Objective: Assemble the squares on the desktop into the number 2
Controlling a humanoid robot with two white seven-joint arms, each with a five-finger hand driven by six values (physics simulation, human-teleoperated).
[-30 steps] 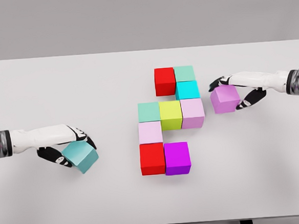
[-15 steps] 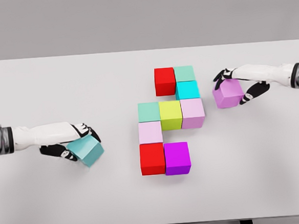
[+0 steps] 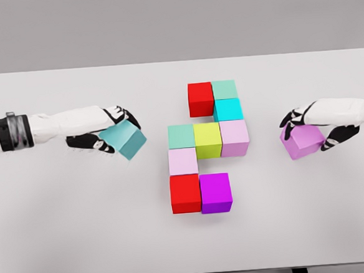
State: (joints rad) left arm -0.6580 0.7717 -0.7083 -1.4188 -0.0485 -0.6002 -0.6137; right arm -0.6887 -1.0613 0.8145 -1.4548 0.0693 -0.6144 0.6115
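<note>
Each hand's fingers clasp a spare cube, the left hand [image 3: 110, 130] a teal cube [image 3: 123, 139] and the right hand [image 3: 312, 127] a lilac cube [image 3: 302, 141], flanking the unfinished 2 [image 3: 208, 147] mid-desk [image 3: 64, 232], probably to fill its missing corners.

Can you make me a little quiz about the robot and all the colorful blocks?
1. True or false: the left hand holds a teal block.
2. What colour is the block in the right hand? A) yellow B) light purple C) red
3. How many red blocks sit in the group on the table?

Key:
1. True.
2. B, light purple.
3. Two: one red block at the top and one red block at the bottom, beside the magenta block.
</note>
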